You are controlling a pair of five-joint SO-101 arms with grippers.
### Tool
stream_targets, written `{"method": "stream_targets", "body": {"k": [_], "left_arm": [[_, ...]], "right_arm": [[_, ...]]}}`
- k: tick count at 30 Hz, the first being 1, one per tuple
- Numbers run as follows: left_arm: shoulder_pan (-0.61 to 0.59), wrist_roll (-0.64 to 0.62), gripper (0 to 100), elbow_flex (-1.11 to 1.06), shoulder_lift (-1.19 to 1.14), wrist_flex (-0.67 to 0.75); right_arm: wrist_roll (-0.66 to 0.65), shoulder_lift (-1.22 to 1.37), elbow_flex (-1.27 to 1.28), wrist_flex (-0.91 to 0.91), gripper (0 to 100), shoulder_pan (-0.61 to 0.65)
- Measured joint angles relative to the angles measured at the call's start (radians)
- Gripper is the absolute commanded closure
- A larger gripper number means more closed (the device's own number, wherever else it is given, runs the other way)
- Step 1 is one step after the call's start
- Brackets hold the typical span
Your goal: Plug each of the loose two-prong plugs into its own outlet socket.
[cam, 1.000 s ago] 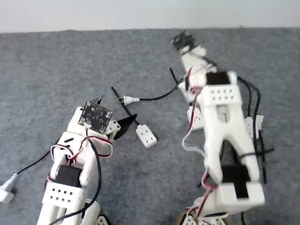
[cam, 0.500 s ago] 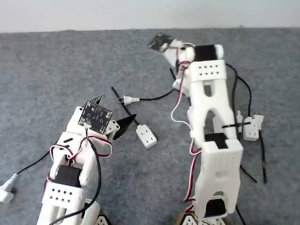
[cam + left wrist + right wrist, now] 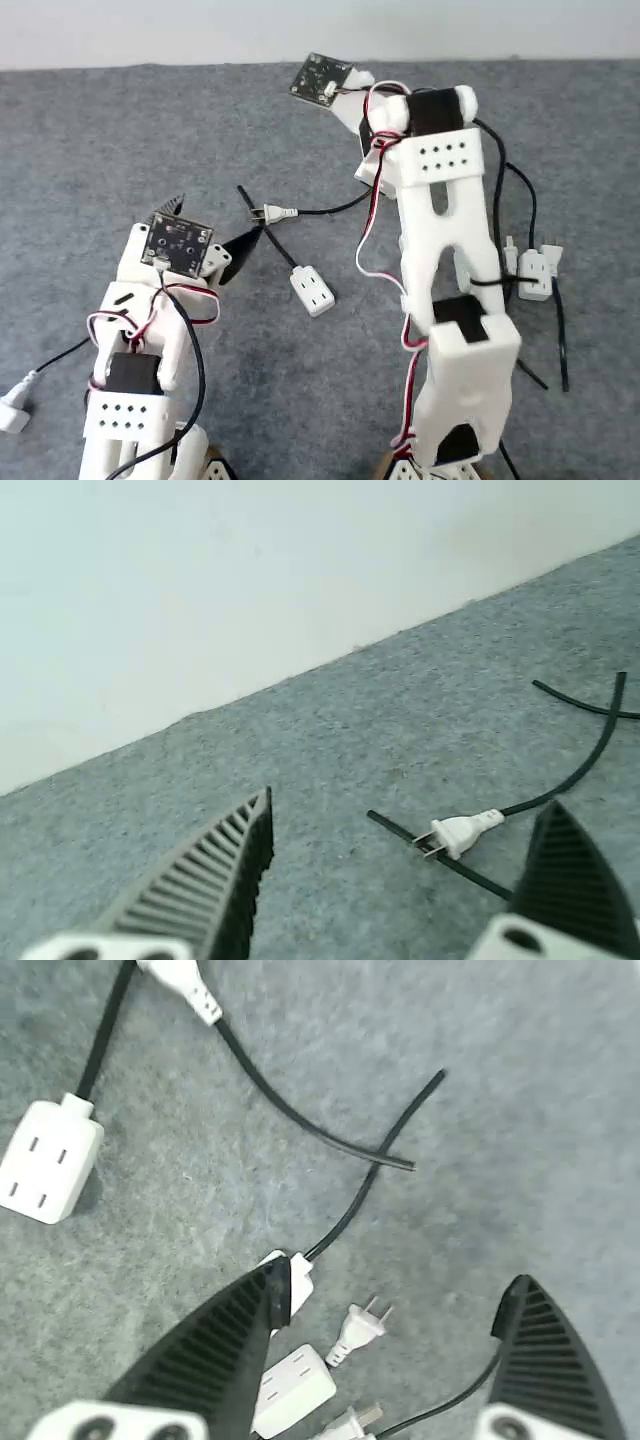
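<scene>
Across the grey carpeted table (image 3: 90, 140), the right arm (image 3: 450, 260) is stretched far out and the left arm (image 3: 140, 340) reaches less far. State of the left gripper (image 3: 221, 215): jaws spread wide, nothing held. Same for the right gripper (image 3: 400, 1275): wide apart, empty, aimed down at the carpet. One outlet socket (image 3: 313, 290), two slot pairs facing up, lies flat just beyond the left gripper's inner finger, apart from it, between the two arms. A second socket block (image 3: 295, 1388) lies under the right gripper, close to its ribbed finger (image 3: 225, 1345). A white connector block (image 3: 535, 272) sits outboard of the right arm, well behind its gripper, with black cords running past it; can't tell what's mated there. The two-prong plug (image 3: 272, 212) on a black cord (image 3: 335, 208) lies loose just ahead of the left gripper's gap, touching neither finger. A smaller plug (image 3: 358, 1332) lies on the carpet below the right gripper, between its fingers, next to the second socket block, unplugged. Another white plug (image 3: 12, 410) lies well behind the left gripper, beside that arm's base.
</scene>
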State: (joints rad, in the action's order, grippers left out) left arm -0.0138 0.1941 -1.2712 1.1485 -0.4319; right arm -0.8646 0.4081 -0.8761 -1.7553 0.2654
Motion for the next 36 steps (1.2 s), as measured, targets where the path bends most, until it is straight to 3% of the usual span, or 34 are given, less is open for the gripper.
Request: {"method": "stream_targets", "body": {"k": [6,8,14,20,23,30,36], "left_arm": [[-0.135,-0.025,61,0.038,0.0,0.002],[-0.13,-0.031,61,0.041,0.0,0.002],[-0.037,-0.031,61,0.044,-0.117,0.089],[-0.028,-0.031,61,0.322,-0.551,0.118],[-0.029,-0.031,61,0.562,-0.844,0.011],[-0.031,0.003,61,1.16,-1.389,-0.453],[-0.029,0.183,61,1.341,-1.525,-0.519]], "right_arm": [[0.006,-0.147,0.13,0.0,68.6,0.175],[0.028,-0.178,0.161,0.0,68.6,0.209],[0.072,-0.242,0.18,-0.002,68.6,0.14],[0.072,-0.299,0.23,-0.002,68.6,0.041],[0.072,-0.318,0.238,-0.002,68.6,-0.006],[0.072,-0.318,0.275,-0.002,68.6,-0.083],[0.072,-0.318,0.319,-0.002,68.6,-0.078]]}}
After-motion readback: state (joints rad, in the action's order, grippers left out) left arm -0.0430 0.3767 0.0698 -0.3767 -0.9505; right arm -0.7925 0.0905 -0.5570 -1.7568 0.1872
